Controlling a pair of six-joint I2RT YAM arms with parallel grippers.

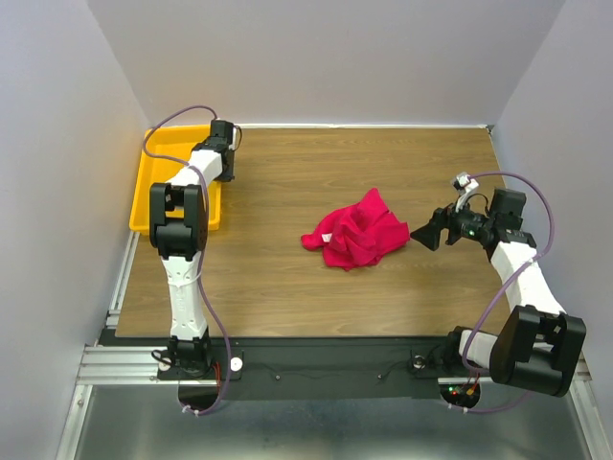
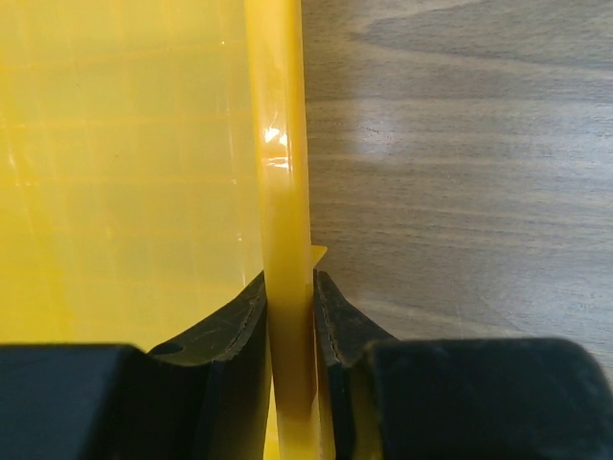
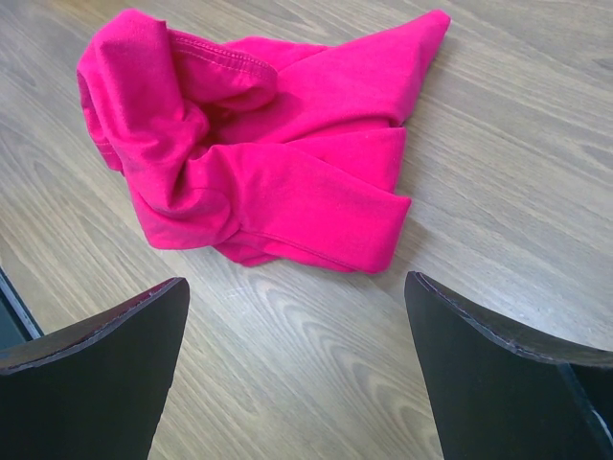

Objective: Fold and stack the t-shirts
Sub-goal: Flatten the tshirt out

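T-shirt: one crimson t-shirt (image 1: 356,230) lies crumpled in a loose heap near the middle of the wooden table (image 1: 316,153), not spread and not folded.
T-shirt, close view: from the right wrist camera the bundle (image 3: 259,153) shows a hemmed edge curled over at its top and a flat flap nearest the camera.
Right gripper: the right gripper (image 1: 422,236) sits just to the right of the heap, well above the table and pointing at it.
Right gripper state: its jaws stand wide apart and hold nothing; the two black fingers (image 3: 105,364) frame bare wood, with the cloth just beyond their tips and not touching them.
Left gripper: the left gripper (image 1: 223,172) is well apart from the t-shirt, at the far left, over the right-hand wall of the yellow tray (image 1: 148,196).
Left gripper state: narrowly parted, its fingers (image 2: 239,326) straddle the tray's upright wall (image 2: 283,144), one inside the tray and one on the table side, both close against the plastic; whether they pinch it I cannot tell.
Tray: it rests at the table's far left corner, with no cloth visible in it.
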